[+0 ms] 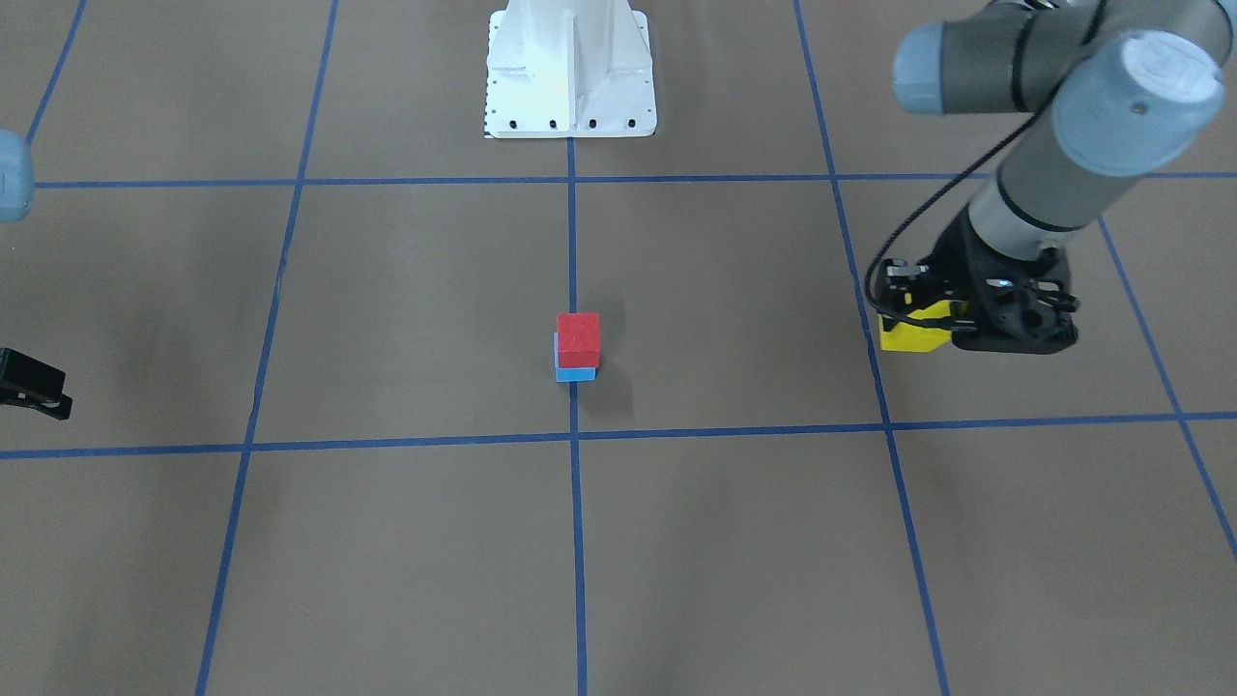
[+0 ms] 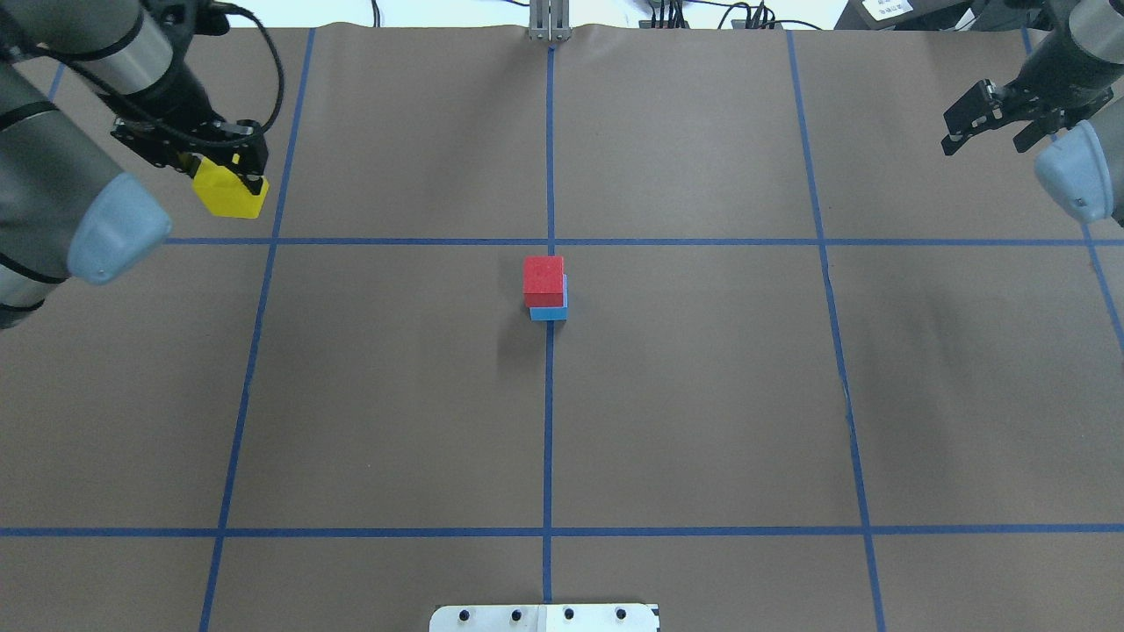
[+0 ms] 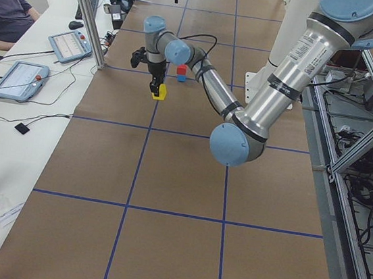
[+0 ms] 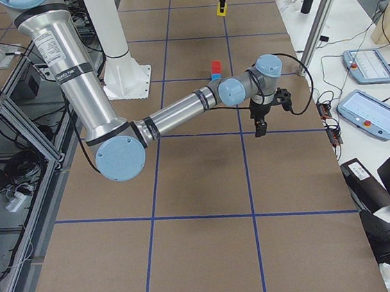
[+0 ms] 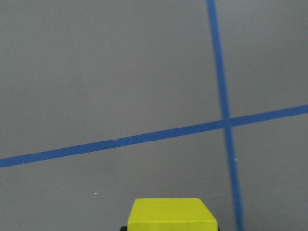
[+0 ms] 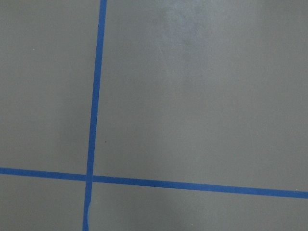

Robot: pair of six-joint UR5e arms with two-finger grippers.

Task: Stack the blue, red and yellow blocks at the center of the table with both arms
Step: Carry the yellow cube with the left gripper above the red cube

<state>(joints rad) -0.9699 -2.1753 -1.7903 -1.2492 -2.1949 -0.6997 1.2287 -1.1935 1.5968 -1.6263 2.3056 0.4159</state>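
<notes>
Item 1, left gripper (image 2: 224,175): you see it closed on the small yellow cube block (image 2: 232,198), its fingers clamped on the block's upper part. It is over the desk's left half, just beside a blue tape line (image 2: 263,290). The block's underside is well clear of the desk.

Item 2, right gripper (image 2: 986,139): you see its jaws standing apart with nothing between them. It is at the far right corner of the desk, well apart from the blocks.

Item 3, small red cube block (image 2: 543,276): it sits on top of the small light-blue cube block (image 2: 549,312) at the desk's centre, on the middle tape line. The red block is shifted slightly off the blue one, so you see a thin blue edge at one side.

Item 4, brown paper-covered desk (image 2: 702,395): it is marked into squares by the blue tape.

Item 5, white metal robot base (image 1: 570,72): it stands at the desk's edge, in line with the stack.
</notes>
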